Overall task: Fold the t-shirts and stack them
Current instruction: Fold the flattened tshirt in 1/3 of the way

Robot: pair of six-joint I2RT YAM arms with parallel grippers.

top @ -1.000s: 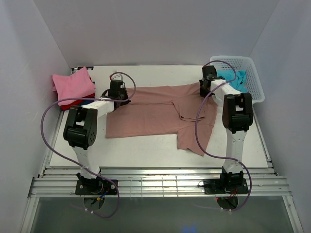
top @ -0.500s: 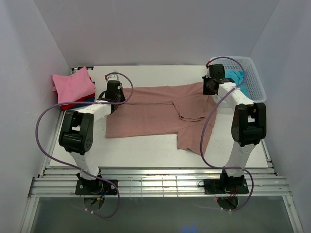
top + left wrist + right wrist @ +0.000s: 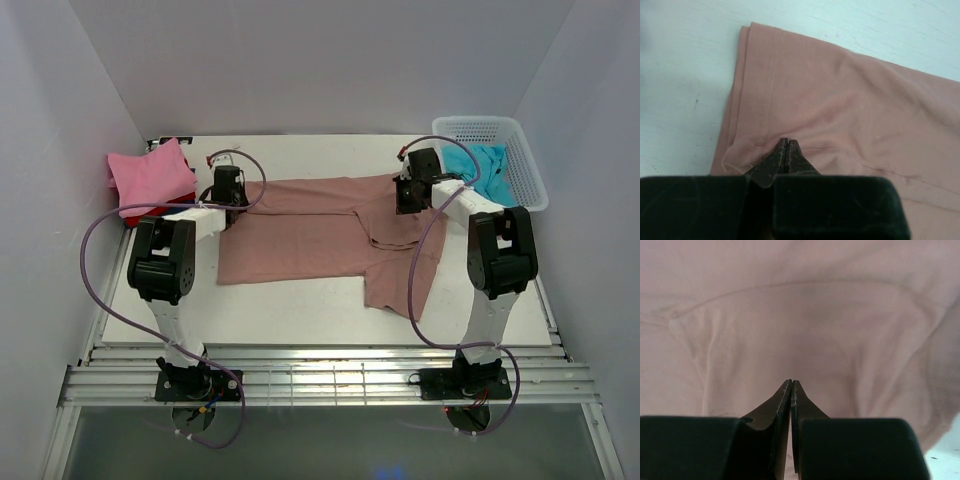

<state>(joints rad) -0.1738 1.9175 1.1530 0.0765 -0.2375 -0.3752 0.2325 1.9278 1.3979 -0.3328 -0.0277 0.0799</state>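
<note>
A large rose-brown t-shirt lies spread sideways across the middle of the table. My left gripper is at its far left hem corner. In the left wrist view the jaws are shut and press on the cloth, with creases running out from the tips. My right gripper is at the shirt's far right part. Its jaws are shut and empty over the cloth, which fills that view. A bright pink shirt lies folded on a red one at the far left. A turquoise shirt lies in the basket.
A white lattice basket stands at the far right corner. White walls close in the table on three sides. Purple cables loop from both arms. One sleeve of the rose-brown shirt hangs toward the near right.
The right gripper has moved from near the basket left and nearer, over the shirt's far right part. The left gripper has shifted slightly left at the hem corner.
</note>
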